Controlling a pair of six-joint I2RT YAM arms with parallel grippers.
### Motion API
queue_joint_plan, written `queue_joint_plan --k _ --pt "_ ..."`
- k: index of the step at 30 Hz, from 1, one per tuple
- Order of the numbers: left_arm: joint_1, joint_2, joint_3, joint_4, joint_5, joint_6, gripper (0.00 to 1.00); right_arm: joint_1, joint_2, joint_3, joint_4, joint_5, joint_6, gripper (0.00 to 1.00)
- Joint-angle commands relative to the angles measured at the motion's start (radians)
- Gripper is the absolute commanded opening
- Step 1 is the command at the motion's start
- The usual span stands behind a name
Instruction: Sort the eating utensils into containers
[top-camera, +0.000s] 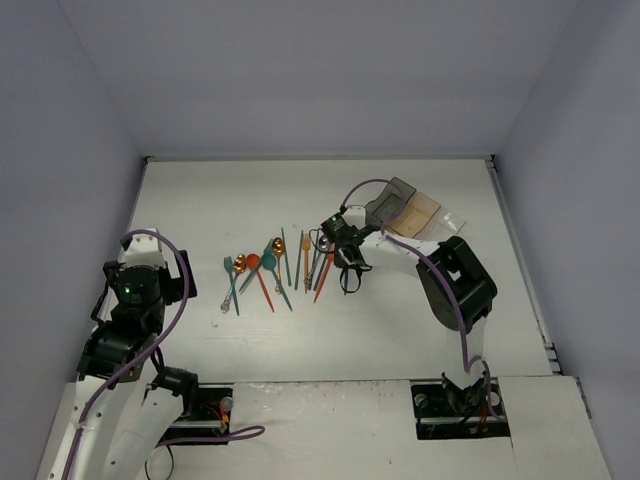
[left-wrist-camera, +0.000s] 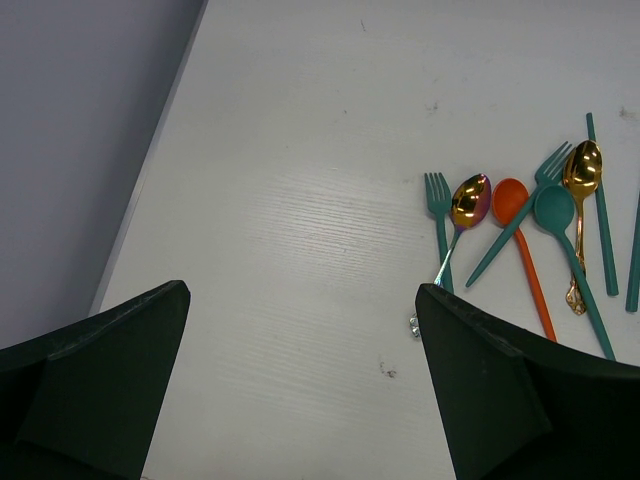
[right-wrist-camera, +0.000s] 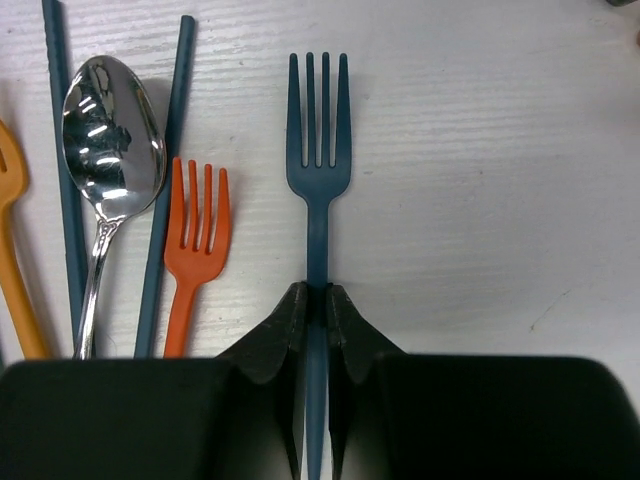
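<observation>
My right gripper (right-wrist-camera: 316, 292) is shut on the handle of a teal fork (right-wrist-camera: 318, 130) that lies flat on the table, tines pointing away. Left of it lie an orange fork (right-wrist-camera: 197, 225), a silver spoon (right-wrist-camera: 112, 130) and a thin teal handle (right-wrist-camera: 170, 180). In the top view the right gripper (top-camera: 347, 268) is at the right end of the row of utensils (top-camera: 275, 268). The containers stand behind it: a dark grey one (top-camera: 388, 200), an orange-tan one (top-camera: 415, 215) and a clear one (top-camera: 443, 222). My left gripper (left-wrist-camera: 302, 290) hangs open over bare table, left of a gold spoon (left-wrist-camera: 470, 200) and an orange spoon (left-wrist-camera: 512, 200).
The table's left edge meets the grey wall (left-wrist-camera: 90, 150) close to the left gripper. A teal fork (left-wrist-camera: 438, 200) and a gold spoon (left-wrist-camera: 555, 208) lie at the left end of the row. The right arm's elbow (top-camera: 455, 285) stands right of the utensils.
</observation>
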Motion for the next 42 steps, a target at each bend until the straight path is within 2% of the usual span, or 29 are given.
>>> queue_joint_plan --k 1,6,10,18,26,36,42 --pt "-0.007 0.015 0.003 0.066 0.002 -0.012 0.95 -0.01 -0.093 -0.014 0.011 0.064 -0.016 0.0" --pt "-0.009 0.014 0.002 0.066 0.002 -0.012 0.95 -0.021 -0.256 -0.049 -0.006 0.089 -0.017 0.0" --pt "-0.01 0.018 0.003 0.068 0.011 -0.012 0.95 -0.078 -0.38 -0.055 -0.083 0.084 -0.003 0.0" --pt "-0.013 0.023 0.003 0.07 0.021 -0.009 0.95 -0.375 -0.462 -0.055 -0.219 -0.018 -0.009 0.0" --pt "-0.014 0.024 0.003 0.071 0.029 -0.007 0.95 -0.609 -0.342 -0.025 -0.221 -0.165 -0.034 0.0" --pt "-0.013 0.029 0.006 0.068 0.034 -0.007 0.95 -0.668 -0.182 0.045 -0.222 -0.278 -0.059 0.0" --pt "-0.014 0.032 0.006 0.068 0.037 -0.007 0.95 -0.672 -0.142 0.065 -0.222 -0.262 -0.056 0.11"
